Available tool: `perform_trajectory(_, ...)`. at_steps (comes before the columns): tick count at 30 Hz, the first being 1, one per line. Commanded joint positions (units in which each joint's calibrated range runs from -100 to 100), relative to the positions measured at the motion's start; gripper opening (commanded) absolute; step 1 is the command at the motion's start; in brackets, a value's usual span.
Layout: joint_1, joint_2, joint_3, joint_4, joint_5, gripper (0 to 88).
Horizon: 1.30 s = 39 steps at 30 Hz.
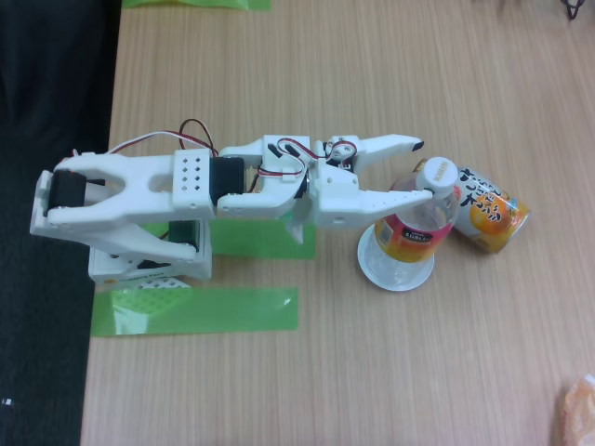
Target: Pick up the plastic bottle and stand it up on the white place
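Pale wood-grain laminate forms the surface (372, 372), seen from above in the fixed view, with a dark strip of floor running down the left edge. On it stands a white 3D-printed arm (177, 186) with red and black wires looping over its wrist, reaching from its base at the left towards the right. Strips of translucent green tape (195, 311) lie beneath and in front of the base, and another green strip shows at the top edge. The end effector (423, 167) has its two white fingers spread apart: the upper finger (395, 144) points free over bare wood, while the tip of the lower finger (409, 197) touches the neck of the clear plastic bottle with a white screw cap and a yellow-orange-to-pink label band (414, 228), just under the cap, so nothing is clamped. That bottle stands with its base on the small flat round white disc (390, 274), leaning up and to the right in this view. Just beside it, to the right and touching or nearly so, lies an opaque white-and-orange bottle with printed fruit (488, 209), tipped on its side. At the lower right corner a bit of crumpled orange-pink plastic (578, 409) enters the picture.
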Motion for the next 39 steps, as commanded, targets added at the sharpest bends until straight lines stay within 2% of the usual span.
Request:
perform_trajectory(1,0.5,-2.7,-0.8,-0.4,-0.2,27.0)
perform_trajectory(8,0.9,-9.8,0.5,0.5,-0.2,27.0)
perform_trajectory(13,3.8,-16.4,0.2,-0.3,-0.3,26.7)
perform_trajectory(15,5.6,-20.8,0.5,-0.3,-1.8,26.8)
perform_trajectory(18,9.2,-26.8,1.6,0.5,-6.7,26.9)
perform_trajectory(23,13.0,-35.2,8.1,-0.3,-19.0,26.6)
perform_trajectory(31,13.3,-46.2,16.0,-1.8,-34.8,26.3)
perform_trajectory(36,12.9,-46.2,22.7,-19.5,-45.3,26.2)
perform_trajectory(39,13.0,-46.2,28.3,-33.3,-49.4,26.2)
